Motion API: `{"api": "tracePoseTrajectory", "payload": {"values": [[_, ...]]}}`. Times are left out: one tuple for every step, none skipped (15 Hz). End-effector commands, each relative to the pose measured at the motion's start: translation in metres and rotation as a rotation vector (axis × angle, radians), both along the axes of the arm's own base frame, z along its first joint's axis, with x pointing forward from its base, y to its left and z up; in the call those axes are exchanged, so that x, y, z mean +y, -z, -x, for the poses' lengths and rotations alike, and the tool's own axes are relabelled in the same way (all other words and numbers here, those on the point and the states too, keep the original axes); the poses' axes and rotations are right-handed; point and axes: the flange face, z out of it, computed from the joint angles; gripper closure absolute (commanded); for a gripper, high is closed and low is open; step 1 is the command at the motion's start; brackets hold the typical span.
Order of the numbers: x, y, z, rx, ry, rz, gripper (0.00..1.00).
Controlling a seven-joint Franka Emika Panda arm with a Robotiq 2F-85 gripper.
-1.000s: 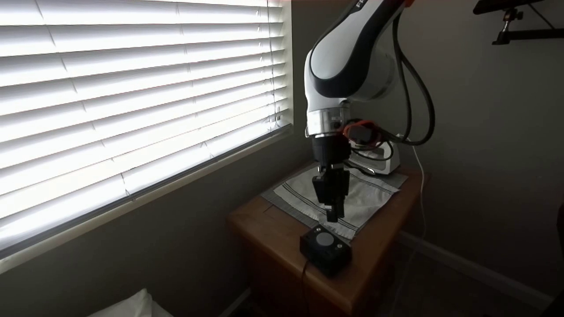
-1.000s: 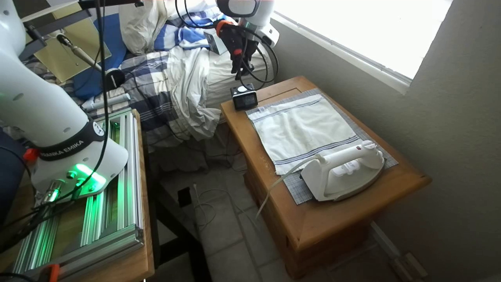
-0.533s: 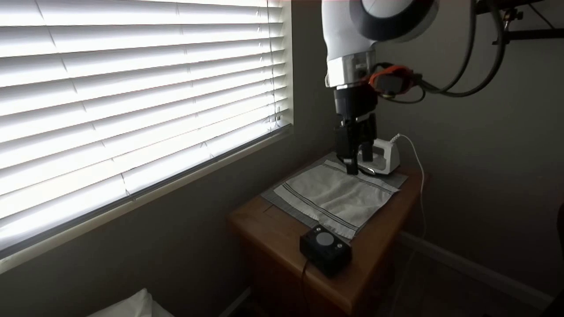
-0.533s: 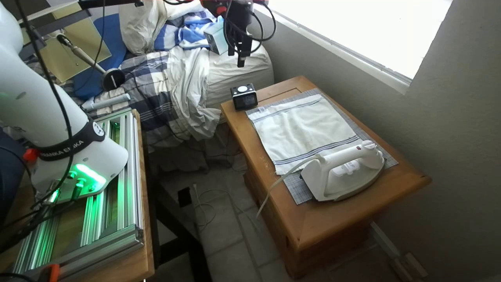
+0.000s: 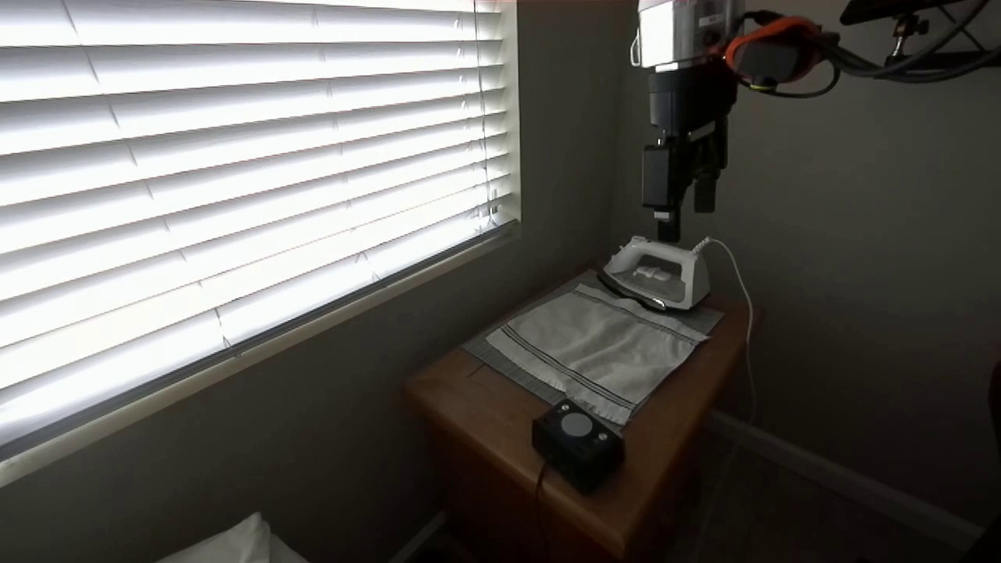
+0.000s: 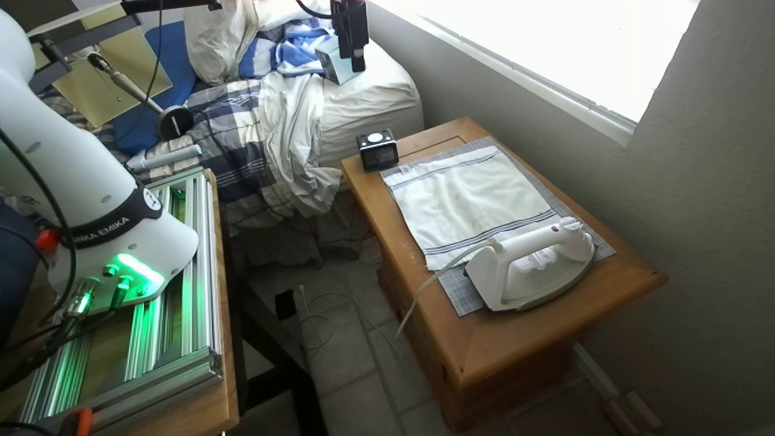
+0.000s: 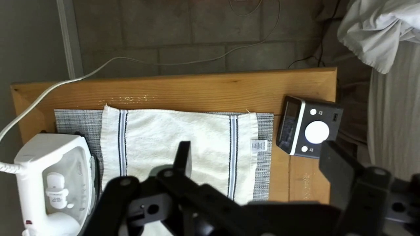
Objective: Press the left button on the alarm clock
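Claw point(image 7: 256, 157) is hanging spread and empty, well apart from the alarm clock point(image 7: 306, 120); I'm judging the press probably done, next calling for confirming it registered.

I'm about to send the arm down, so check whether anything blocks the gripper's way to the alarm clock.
Nothing visible does. The open gripper hangs above the nightstand with no object between it and the alarm clock. The towel lies spread to one side; the iron is at the opposite end.
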Motion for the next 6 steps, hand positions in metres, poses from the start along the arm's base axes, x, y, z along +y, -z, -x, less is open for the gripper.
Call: {"api": "tracePoseTrajectory", "payload": {"values": [[-0.0005,-0.0005,0.0016,0.001,0.0,0.001,0.0],[-0.0008,0.0007,0.0027,0.004,0.0,0.002,0.0],[-0.0011,0.0017,0.0033,0.006,0.0,0.002,0.0],[-0.0011,0.0018,0.0034,0.006,0.0,0.003,0.0],[-0.0011,0.0018,0.0034,0.006,0.0,0.003,0.0],[-0.0012,0.0018,0.0034,0.006,0.001,0.003,0.0]]}}
